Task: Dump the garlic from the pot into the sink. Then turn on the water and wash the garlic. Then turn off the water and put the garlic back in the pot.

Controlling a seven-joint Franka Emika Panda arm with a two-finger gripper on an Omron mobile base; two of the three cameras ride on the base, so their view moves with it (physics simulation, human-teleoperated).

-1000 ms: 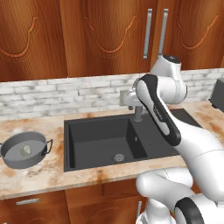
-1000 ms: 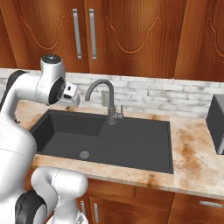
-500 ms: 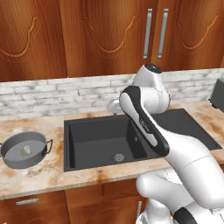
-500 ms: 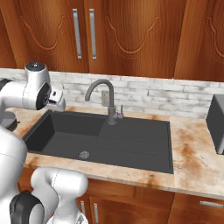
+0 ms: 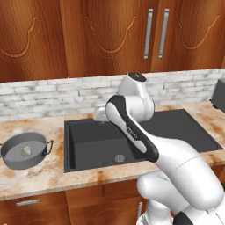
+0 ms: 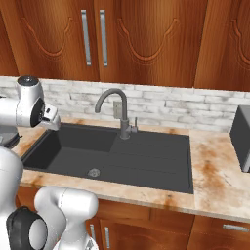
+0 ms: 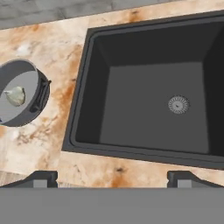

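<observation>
Both base views look forward and down from behind the arm, sharing the sink (image 5: 110, 145) (image 6: 112, 156). The hand view looks down nearer, over its left rim.

From my seat, the sink (image 5: 101, 147) is set into the tabletop (image 5: 44, 178), its drain (image 5: 118, 157) on the basin floor. The pot (image 5: 24, 151) stands on the tabletop left of the sink, apart from its rim, with the garlic (image 5: 26, 150) inside it. The faucet (image 6: 115, 110) rises behind the sink, before the brick wall (image 6: 166, 105). Cabinets (image 5: 110, 35) hang above.
</observation>
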